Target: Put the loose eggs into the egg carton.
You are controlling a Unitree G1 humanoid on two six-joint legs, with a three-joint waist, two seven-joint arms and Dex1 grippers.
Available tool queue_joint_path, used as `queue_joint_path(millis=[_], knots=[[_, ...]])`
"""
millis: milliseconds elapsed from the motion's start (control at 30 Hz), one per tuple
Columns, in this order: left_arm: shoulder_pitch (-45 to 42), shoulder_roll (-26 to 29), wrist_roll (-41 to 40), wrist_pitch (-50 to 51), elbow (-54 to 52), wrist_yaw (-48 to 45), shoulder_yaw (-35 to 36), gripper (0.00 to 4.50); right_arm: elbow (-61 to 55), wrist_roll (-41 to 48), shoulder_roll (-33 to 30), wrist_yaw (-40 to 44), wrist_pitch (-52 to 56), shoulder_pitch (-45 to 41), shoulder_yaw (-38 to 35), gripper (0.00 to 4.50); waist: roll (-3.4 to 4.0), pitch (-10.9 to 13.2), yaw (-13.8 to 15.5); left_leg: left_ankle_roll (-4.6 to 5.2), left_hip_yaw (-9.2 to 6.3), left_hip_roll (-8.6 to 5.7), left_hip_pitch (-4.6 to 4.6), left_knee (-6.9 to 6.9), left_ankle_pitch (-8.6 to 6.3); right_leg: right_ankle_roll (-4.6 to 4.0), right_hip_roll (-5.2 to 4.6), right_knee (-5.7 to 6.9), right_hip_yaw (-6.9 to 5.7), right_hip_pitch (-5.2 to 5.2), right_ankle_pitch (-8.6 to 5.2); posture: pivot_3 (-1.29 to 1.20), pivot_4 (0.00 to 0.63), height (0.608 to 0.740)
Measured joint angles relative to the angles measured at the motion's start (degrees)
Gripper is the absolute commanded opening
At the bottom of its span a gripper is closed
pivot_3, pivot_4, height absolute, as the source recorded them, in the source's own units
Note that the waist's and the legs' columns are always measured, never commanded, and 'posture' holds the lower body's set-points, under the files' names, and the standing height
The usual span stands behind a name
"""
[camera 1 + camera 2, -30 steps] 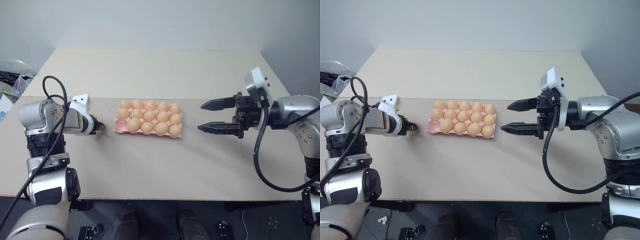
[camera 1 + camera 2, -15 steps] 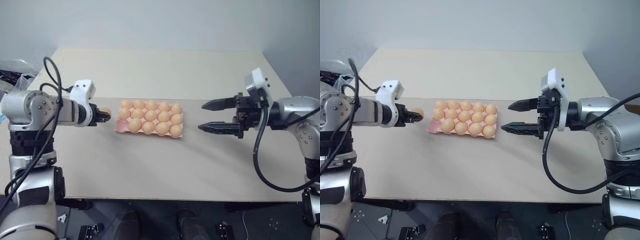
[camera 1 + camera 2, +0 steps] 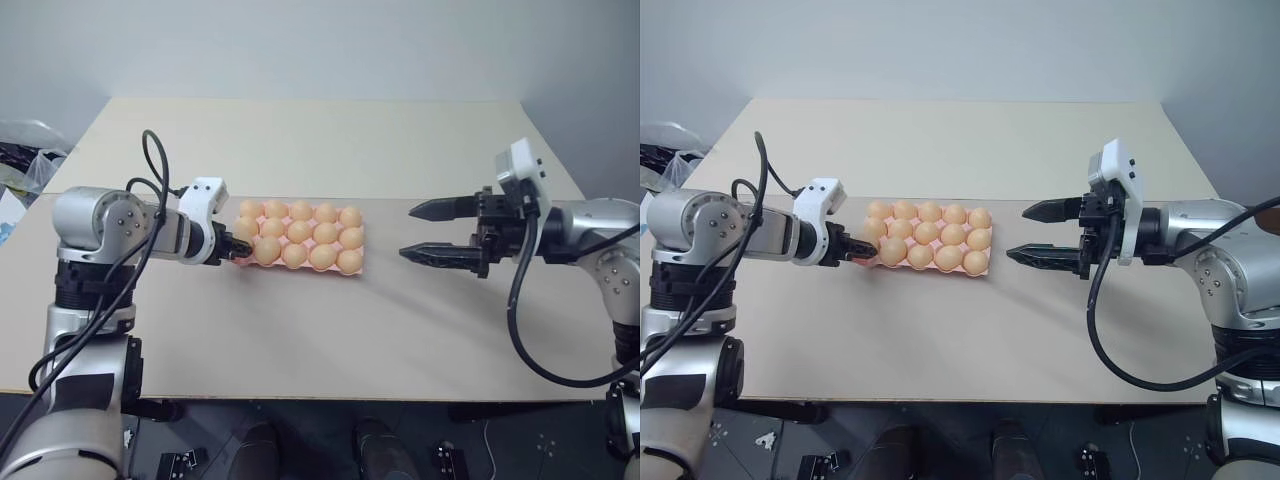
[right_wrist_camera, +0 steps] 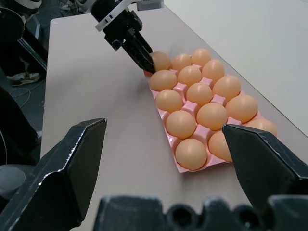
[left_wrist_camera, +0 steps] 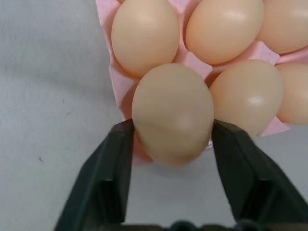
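At the left end of the egg carton (image 3: 300, 238), which lies on the beige surface (image 3: 320, 330), the left claw (image 5: 166, 137) has an egg (image 5: 172, 113) between its two black fingers (image 5: 108, 168), which sit against the egg's sides; whether they are gripping or letting go cannot be told. The egg sits over the carton's left edge, beside the eggs already in the cups. To the right of the carton, well apart, the right claw (image 3: 428, 232) hangs above the surface with its fingers spread wide, holding nothing.
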Motion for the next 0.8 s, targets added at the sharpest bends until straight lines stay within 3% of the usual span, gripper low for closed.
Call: queue_joint_path(millis=[33, 333, 400, 500, 667, 800], knots=[[0.0, 0.2, 0.3, 0.0, -0.1, 0.0, 0.0, 3.91, -0.1, 0.0, 0.0, 0.0, 0.0, 0.0, 0.0, 4.5, 0.0, 0.0, 0.0, 0.0, 0.0, 0.0, 0.0, 0.0, 0.0, 0.0, 0.0, 0.0, 0.0, 0.0, 0.0, 0.0, 0.15, 0.74], [-0.1, 4.4, -0.2, -0.4, -6.3, -4.6, 3.9, 3.91, -0.2, 0.0, 0.0, -0.1, 0.0, 0.0, -0.1, 4.5, 0.0, 0.0, -0.1, -0.01, 0.0, 0.0, -0.02, 0.0, 0.0, 0.01, 0.0, -0.01, 0.0, -0.01, 0.0, 0.0, 0.15, 0.74], [3.9, 8.9, -1.3, -3.7, -11.4, -9.4, 6.5, 3.91, -0.3, 0.0, -0.1, 0.1, -0.1, 0.2, -0.2, 4.5, 0.0, 0.0, -0.7, -0.04, 0.01, 0.01, 0.03, -0.09, 0.02, 0.0, 0.0, 0.0, 0.03, -0.02, -0.01, 0.0, 0.15, 0.74], [13.0, 15.2, -1.5, -10.9, -16.1, -17.4, 10.8, 3.91, -0.3, -0.1, -0.4, 0.3, -0.3, 0.9, -0.4, 4.5, 0.01, 0.0, -1.3, -0.07, 0.0, 0.03, 0.08, -0.17, 0.05, 0.0, 0.0, 0.0, 0.01, -0.02, -0.01, 0.0, 0.15, 0.74], [35.5, 22.2, 2.4, -33.9, -22.4, -37.3, 18.6, 3.91, 0.1, -1.1, -1.0, 1.5, -2.7, 2.1, -0.2, 4.5, 0.02, 0.0, -1.2, -0.07, 0.05, 0.05, 0.07, -0.2, 0.06, 0.0, -0.01, -0.08, 0.01, 0.0, -0.01, 0.0, 0.15, 0.74], [45.7, 22.1, 8.1, -53.8, -20.7, -50.0, 23.1, 3.91, 0.7, -3.8, -1.8, 2.0, -5.7, 3.5, 0.3, 4.5, 0.02, 0.0, -0.2, -0.06, 0.12, 0.05, 0.06, -0.21, 0.05, 0.0, -0.03, -0.21, 0.01, 0.04, -0.01, 0.0, 0.15, 0.74]])
